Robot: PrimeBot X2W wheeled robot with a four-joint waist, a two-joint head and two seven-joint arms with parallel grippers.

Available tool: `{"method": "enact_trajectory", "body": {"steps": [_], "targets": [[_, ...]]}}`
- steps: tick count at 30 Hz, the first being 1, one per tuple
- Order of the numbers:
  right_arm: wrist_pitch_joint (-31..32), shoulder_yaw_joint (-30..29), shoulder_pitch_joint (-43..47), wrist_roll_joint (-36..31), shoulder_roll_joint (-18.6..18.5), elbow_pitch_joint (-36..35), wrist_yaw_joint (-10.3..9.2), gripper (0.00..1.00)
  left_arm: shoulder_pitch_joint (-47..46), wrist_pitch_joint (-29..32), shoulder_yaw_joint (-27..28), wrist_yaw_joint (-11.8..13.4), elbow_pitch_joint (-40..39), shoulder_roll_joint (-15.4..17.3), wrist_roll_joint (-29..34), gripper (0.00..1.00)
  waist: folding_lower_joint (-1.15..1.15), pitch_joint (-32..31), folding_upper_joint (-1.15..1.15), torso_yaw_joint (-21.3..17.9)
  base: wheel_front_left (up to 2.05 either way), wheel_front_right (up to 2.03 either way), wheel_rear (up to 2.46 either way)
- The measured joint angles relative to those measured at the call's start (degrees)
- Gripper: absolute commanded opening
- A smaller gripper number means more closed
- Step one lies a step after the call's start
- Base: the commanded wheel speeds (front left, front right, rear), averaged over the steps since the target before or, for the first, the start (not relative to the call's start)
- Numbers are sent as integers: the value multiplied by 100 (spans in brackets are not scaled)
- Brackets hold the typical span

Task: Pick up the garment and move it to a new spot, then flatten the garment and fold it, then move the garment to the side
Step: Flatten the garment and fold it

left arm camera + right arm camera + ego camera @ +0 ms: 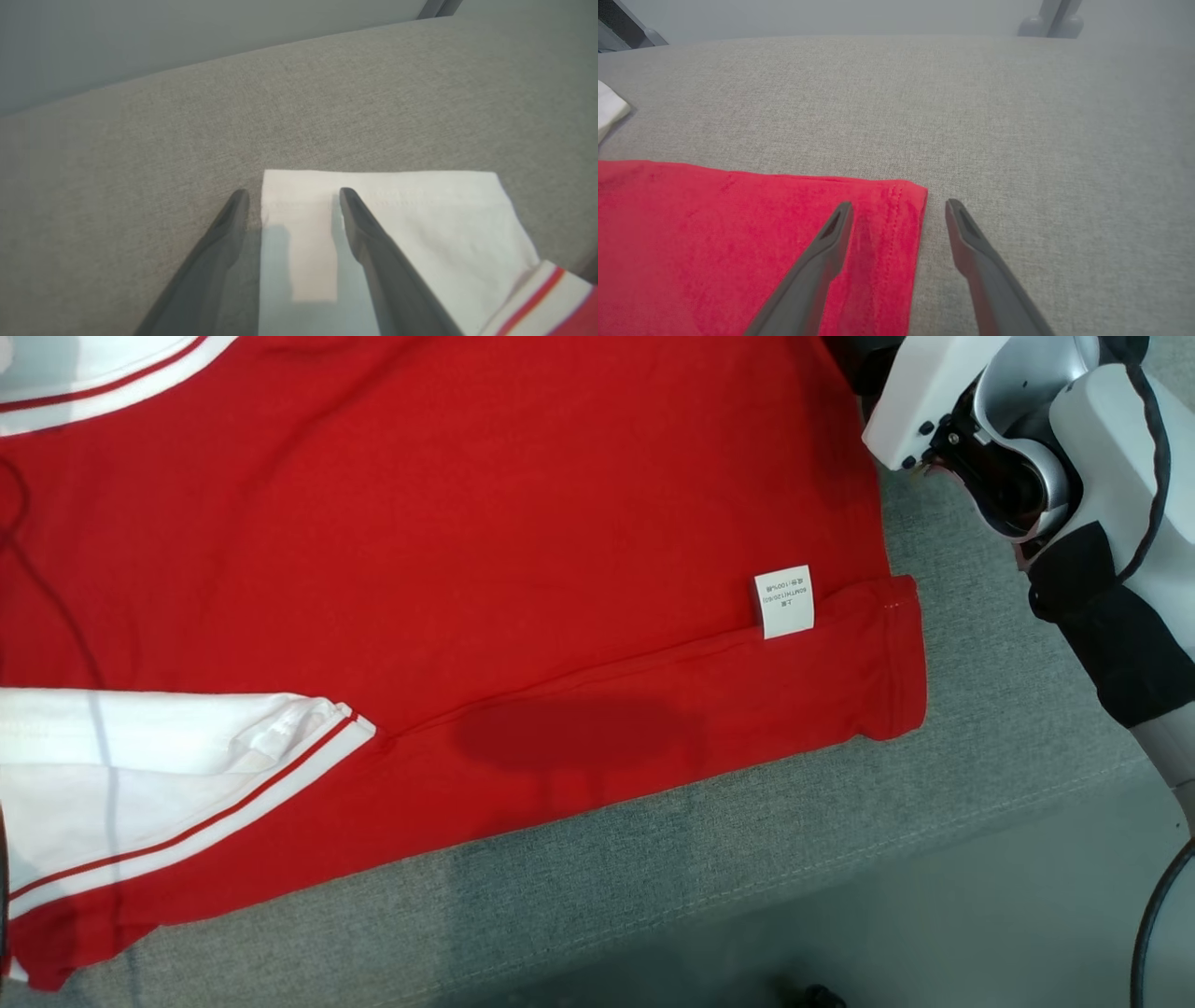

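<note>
The garment (448,523) is a red shirt with white sleeves and red-and-white striped trim, spread flat on a grey cushioned surface (747,831). A white care label (784,602) lies near its right hem. My left gripper (294,195) is open and held low, its fingers either side of the corner of a white sleeve (420,219). My right gripper (900,206) is also open, straddling the corner of the garment's red hem (887,219): one finger is over the cloth, the other over bare cushion. My right forearm (1027,439) shows at the head view's upper right.
The cushion's front edge (934,840) runs diagonally, with pale floor (1027,915) beyond it and a dark cable (1153,924) at the lower right. Bare grey cushion (1017,116) stretches ahead of the right gripper, with a grey stand base (1052,21) beyond it.
</note>
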Motion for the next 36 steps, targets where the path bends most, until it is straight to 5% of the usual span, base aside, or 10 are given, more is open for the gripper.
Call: {"method": "enact_trajectory", "body": {"steps": [7, 9, 10, 11, 12, 13, 14, 15, 24, 36], "targets": [[-235, 291, -224, 289, 111, 318, 0, 100, -240, -147, -177, 0, 311, 0, -241, 100, 0, 136, 0, -62, 0, 0, 0], [-248, 396, -244, 379, 136, 442, 0, 100, -288, -142, -231, 0, 365, -23, -308, 36, 0, 140, 0, -48, 0, 0, 0], [-286, 428, -250, 420, 148, 480, 0, 100, -321, -143, -270, 0, 389, -36, -332, 13, 0, 141, 0, -39, 0, 0, 0], [-298, 460, -259, 459, 153, 508, 0, 78, -336, -148, -302, 0, 408, -46, -357, 0, 0, 140, 0, -28, 0, 0, 0], [-314, 511, -280, 500, 158, 545, 0, 49, -336, -146, -341, 0, 431, -56, -396, 0, 0, 136, 0, -16, 0, 0, 0], [-349, 552, -309, 552, 165, 587, 0, 42, -336, -148, -379, 0, 441, -65, -428, 0, 0, 131, 0, 0, 0, 0, 0], [-374, 579, -329, 592, 169, 620, 0, 10, -337, -152, -419, 0, 441, -67, -457, 0, 0, 125, 0, 13, 0, 0, 0], [-441, 599, -333, 613, 169, 644, 0, 0, -337, -168, -461, 0, 434, -71, -509, 0, 0, 118, 0, 26, 0, 0, 0], [-915, 996, -287, 955, -204, 388, 0, 0, -336, -445, -854, 0, 59, -40, -961, 0, 0, 5, 0, 213, 0, 0, 0], [-1794, 2127, 424, 995, -1928, -1524, 0, 0, 74, -803, -1291, 0, -1238, 467, -1741, 0, 0, -296, 0, 680, 0, 0, 0]]}}
